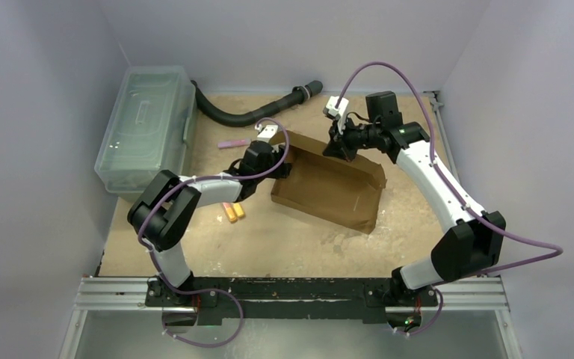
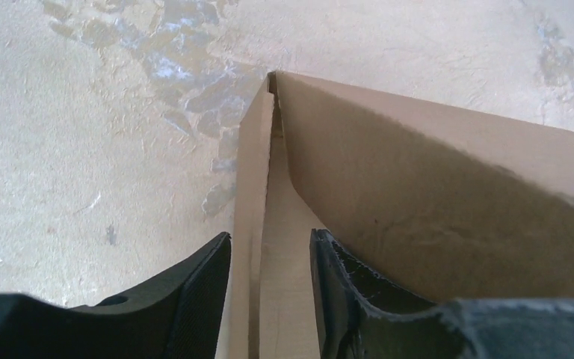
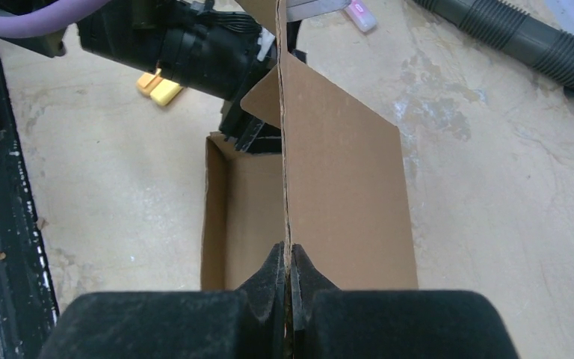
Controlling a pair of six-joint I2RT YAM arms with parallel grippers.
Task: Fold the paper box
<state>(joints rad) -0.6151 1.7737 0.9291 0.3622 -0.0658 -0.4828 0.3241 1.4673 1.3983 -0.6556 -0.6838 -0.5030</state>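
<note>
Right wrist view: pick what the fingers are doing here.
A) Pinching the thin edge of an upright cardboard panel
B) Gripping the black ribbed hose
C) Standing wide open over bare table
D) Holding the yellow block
A: the right gripper has its fingers pressed together on the thin edge of the paper box, whose panel stands upright between them.

Far left: clear plastic lidded bin (image 1: 146, 127) against wall. Just beside it, black corrugated hose (image 1: 254, 112) curving along far edge. Near hose, thin pink stick (image 1: 233, 143) lying flat. Mid-left on worn beige tabletop (image 1: 284, 239): small orange and yellow blocks (image 1: 231, 212), side by side, touching.
</note>
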